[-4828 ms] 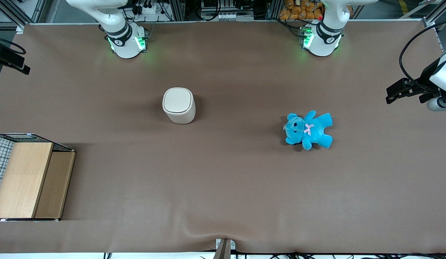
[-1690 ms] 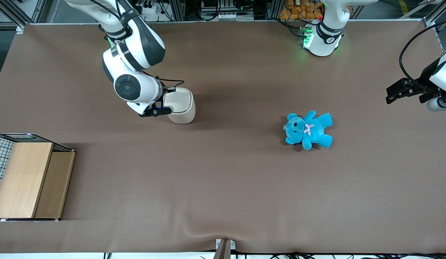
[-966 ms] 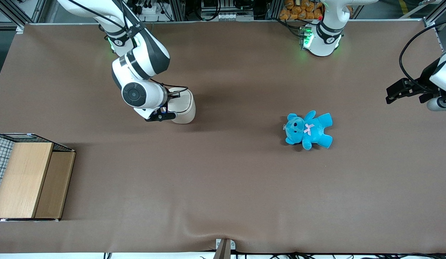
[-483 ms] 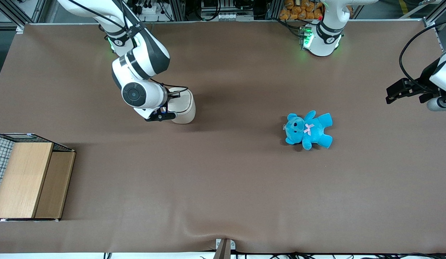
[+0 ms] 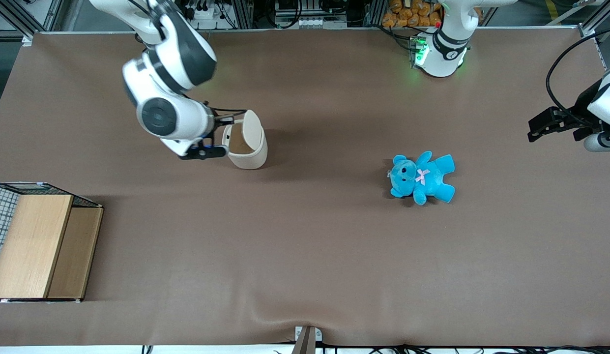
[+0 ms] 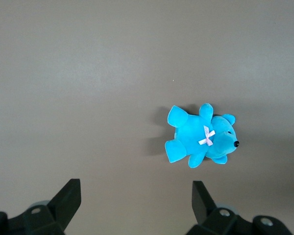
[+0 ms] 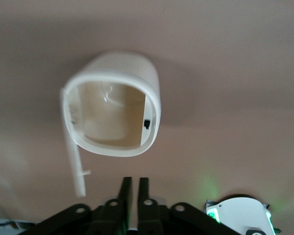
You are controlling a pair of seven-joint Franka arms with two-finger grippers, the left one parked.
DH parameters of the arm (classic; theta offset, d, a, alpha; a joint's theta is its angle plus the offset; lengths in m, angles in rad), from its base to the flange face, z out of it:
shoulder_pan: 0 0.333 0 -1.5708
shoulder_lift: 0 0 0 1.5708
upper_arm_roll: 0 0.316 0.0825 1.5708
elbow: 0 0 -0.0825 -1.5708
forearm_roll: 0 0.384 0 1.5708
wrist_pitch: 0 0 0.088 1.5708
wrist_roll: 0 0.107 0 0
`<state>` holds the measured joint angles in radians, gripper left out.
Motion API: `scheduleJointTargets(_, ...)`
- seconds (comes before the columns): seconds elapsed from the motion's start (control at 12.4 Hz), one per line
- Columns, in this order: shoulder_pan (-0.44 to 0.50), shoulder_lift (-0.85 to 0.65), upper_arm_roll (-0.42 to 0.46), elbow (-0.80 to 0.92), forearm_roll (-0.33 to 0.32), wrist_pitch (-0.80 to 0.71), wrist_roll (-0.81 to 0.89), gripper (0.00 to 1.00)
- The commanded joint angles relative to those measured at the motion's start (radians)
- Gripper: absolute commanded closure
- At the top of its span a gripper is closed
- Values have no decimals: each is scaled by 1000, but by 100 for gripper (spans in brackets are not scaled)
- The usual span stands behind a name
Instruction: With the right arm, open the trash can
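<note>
The cream-white trash can (image 5: 248, 158) stands on the brown table, and its lid (image 5: 253, 132) is flipped up on edge so the inside shows. In the right wrist view the can's rim (image 7: 154, 100) gapes open, with the lid (image 7: 72, 149) standing beside the opening. The right arm (image 5: 169, 64) reaches down over the table. Its black gripper (image 5: 205, 149) hangs beside the can, toward the working arm's end of the table, apart from the rim. In the wrist view the gripper (image 7: 135, 183) is empty, with its fingers nearly together.
A blue teddy (image 5: 421, 177) lies on the table toward the parked arm's end; it also shows in the left wrist view (image 6: 201, 142). A wooden box with wire mesh (image 5: 37, 243) stands at the working arm's end, nearer to the front camera.
The gripper was over the shut lid half a second ago. Now the arm has drawn back from the can and the lid has flipped up, leaving the can open.
</note>
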<state>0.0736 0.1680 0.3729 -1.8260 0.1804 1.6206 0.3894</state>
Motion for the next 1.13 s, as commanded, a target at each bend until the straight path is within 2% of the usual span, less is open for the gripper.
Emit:
scheduleJointTargets(0.0,-14,-15,-96,103,7,-47,-10,0)
scheduleJointTargets(0.16,-12,-44,-173,131,2,-47,-26,0)
scheduleJointTargets(0.32,-6,-86,-274,143,-22,-48,-155,0)
scheduleJointTargets(0.56,-2,-110,-411,201,-25,-74,-337,0)
scheduleJointTargets(0.64,-2,-111,-437,236,-32,-105,-362,0)
scheduleJointTargets(0.8,-12,-120,-442,313,-109,-155,-375,0)
scheduleJointTargets(1.05,-35,-152,-445,379,-131,-275,-388,0)
